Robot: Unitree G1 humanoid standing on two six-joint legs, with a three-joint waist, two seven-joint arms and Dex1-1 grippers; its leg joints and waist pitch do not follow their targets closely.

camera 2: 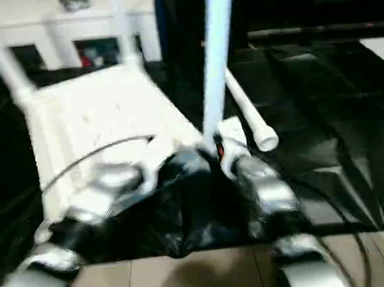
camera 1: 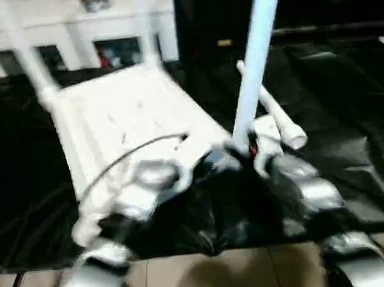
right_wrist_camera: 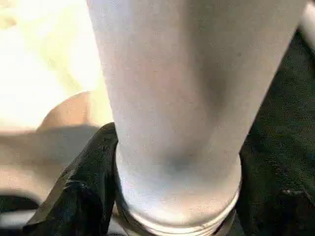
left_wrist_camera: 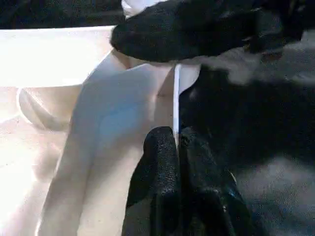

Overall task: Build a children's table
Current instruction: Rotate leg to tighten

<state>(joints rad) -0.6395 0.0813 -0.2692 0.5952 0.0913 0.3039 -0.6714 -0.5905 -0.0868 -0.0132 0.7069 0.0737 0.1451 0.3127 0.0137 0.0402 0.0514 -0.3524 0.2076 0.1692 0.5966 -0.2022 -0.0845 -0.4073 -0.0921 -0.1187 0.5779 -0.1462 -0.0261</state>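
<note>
The children's table top (camera 1: pixel 130 115) lies upside down on a black cloth. Two white legs (camera 1: pixel 22 50) (camera 1: pixel 144 27) stand in its far corners. A third leg (camera 1: pixel 255 52) stands upright at the near right corner, and my right gripper (camera 1: pixel 251 149) is shut around its base. In the right wrist view the leg (right_wrist_camera: pixel 187 98) has a black finger (right_wrist_camera: pixel 83 187) pressed against it. My left gripper (left_wrist_camera: pixel 177 162) is shut on the thin edge of the table top (left_wrist_camera: pixel 74 147), just left of that corner. Another leg (camera 1: pixel 276 117) lies on the cloth to the right.
The black cloth (camera 1: pixel 348 104) covers the work surface, and its front edge drops to a tiled floor (camera 1: pixel 209 275). A white cabinet with glass doors (camera 1: pixel 70 27) stands behind. A thin cable (camera 1: pixel 126 152) arcs over the table top near my left arm.
</note>
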